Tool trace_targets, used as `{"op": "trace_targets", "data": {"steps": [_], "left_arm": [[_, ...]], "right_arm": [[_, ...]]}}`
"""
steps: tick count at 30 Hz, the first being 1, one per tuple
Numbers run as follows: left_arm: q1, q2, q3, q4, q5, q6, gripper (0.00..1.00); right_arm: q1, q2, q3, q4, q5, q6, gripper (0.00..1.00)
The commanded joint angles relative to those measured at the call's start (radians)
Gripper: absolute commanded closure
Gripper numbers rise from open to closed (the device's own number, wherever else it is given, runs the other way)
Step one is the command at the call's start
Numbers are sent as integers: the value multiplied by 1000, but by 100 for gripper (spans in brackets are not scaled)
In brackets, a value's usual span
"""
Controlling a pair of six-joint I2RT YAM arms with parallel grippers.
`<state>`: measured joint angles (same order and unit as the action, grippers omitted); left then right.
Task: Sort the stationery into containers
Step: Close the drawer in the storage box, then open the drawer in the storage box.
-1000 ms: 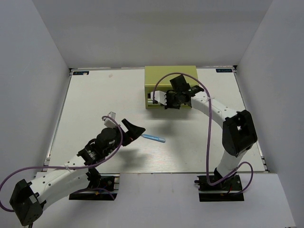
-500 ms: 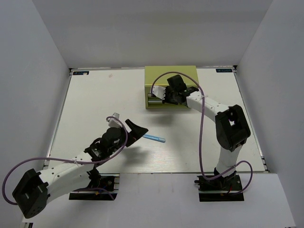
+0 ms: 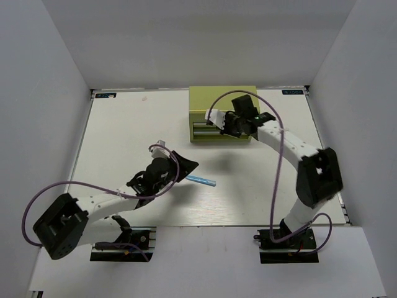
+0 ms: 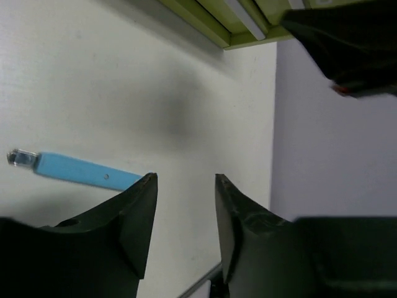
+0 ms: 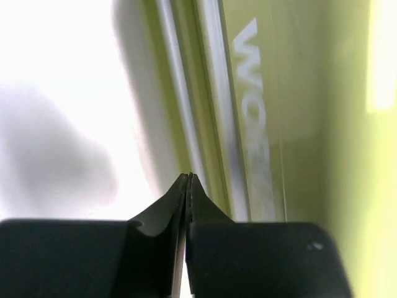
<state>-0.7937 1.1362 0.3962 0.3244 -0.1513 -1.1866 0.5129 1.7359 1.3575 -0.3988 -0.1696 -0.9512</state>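
Observation:
A light blue stick (image 3: 202,180) of the stationery lies flat on the white table. In the left wrist view this stick (image 4: 80,171) runs off to the left, its near end hidden behind my left finger (image 4: 133,211). My left gripper (image 3: 187,167) (image 4: 185,177) hangs just over that end, open part way with only bare table between its fingers. The olive-green container (image 3: 217,96) stands at the back, its two drawer fronts facing me. My right gripper (image 3: 228,126) (image 5: 188,176) is shut on nothing, its tip against the drawer front (image 5: 217,124) of the lettered box.
White walls close in the table (image 3: 124,124) on the left, back and right. The right arm's purple cable (image 3: 273,186) loops over the table's right side. Both arm bases are bolted at the near edge.
My left gripper has reached forward and right to the blue stick's end, and its fingers have come closer together. The right gripper has shifted right along the box front, still shut.

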Motion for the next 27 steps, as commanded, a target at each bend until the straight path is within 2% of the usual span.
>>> {"op": "trace_targets", "data": {"steps": [1, 2, 3, 5, 6, 8, 9, 10, 12, 13, 16, 27], "left_arm": [[7, 83, 69, 120, -37, -16, 50], [7, 114, 79, 160, -37, -16, 56], [7, 181, 105, 180, -37, -25, 69], [16, 253, 154, 226, -12, -48, 86], [27, 328, 171, 248, -2, -70, 97], [27, 397, 200, 290, 12, -100, 97], [27, 430, 211, 359, 12, -114, 91], [36, 463, 223, 402, 12, -149, 81], [36, 560, 233, 537, 12, -182, 62], [36, 588, 242, 573, 1, -208, 49], [36, 666, 295, 602, -51, -220, 34], [36, 760, 411, 576, -139, -211, 31]], "right_arm": [[-8, -224, -50, -48, -231, -9, 92], [-10, -248, -55, -52, -279, 21, 79], [-11, -312, -70, -48, -287, 37, 56], [-11, -354, -96, -8, -291, 96, 42], [-14, -415, -104, 1, -292, 106, 32], [-14, -456, -153, 67, -265, 129, 21], [-14, -495, -170, 95, -249, 165, 11], [-11, -519, -210, 165, -205, 178, 10], [-14, -526, -222, 181, -136, 193, 10], [-17, -497, -213, 175, -95, 193, 10], [-39, -443, -192, 173, -13, 221, 10], [-85, -286, -34, 183, 9, 305, 10]]}}
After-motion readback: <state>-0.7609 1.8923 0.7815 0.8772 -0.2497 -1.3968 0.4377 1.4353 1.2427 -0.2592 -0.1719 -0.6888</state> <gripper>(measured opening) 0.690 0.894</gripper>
